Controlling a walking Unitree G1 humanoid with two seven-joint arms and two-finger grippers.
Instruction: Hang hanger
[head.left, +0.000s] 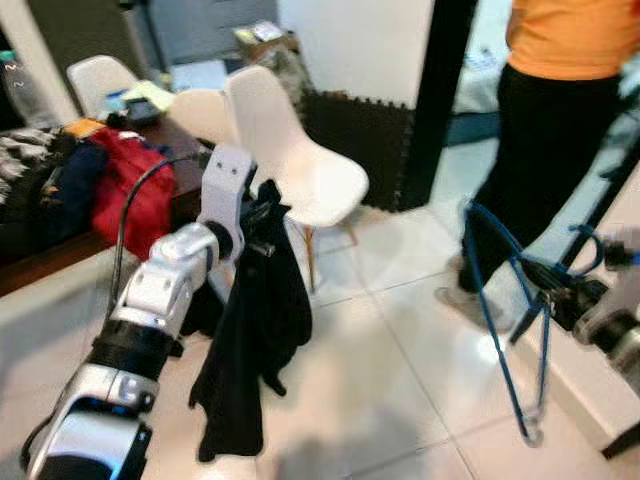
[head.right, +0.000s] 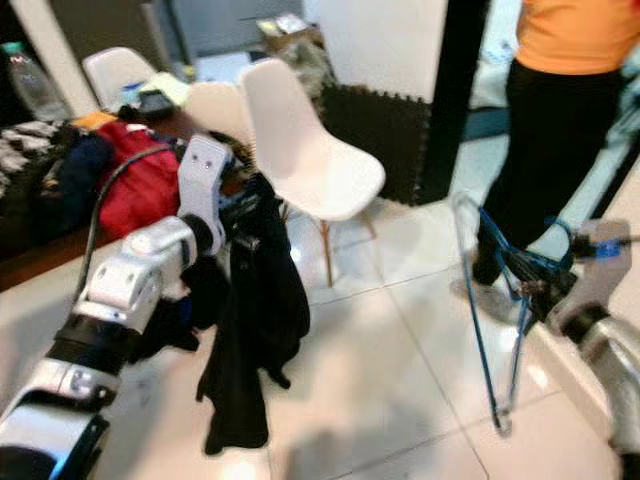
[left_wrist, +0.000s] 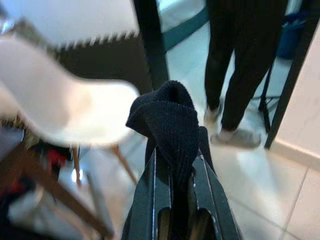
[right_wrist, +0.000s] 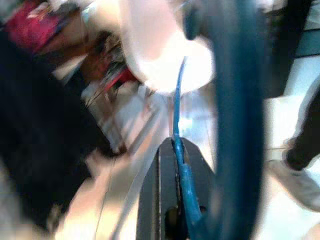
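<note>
Left end effector (head.left: 262, 215) is clamped on a black knitted garment (head.left: 252, 340) that hangs limp above the glossy tiled floor (head.left: 400, 370); right end effector (head.left: 545, 275) grips a thin blue wire hanger (head.left: 505, 320), in front of a standing person.

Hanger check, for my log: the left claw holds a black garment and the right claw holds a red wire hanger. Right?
Not quite. The wire hanger in the right claw is blue, not red, as the left eye view shows. The left claw does hold the black garment.
</note>
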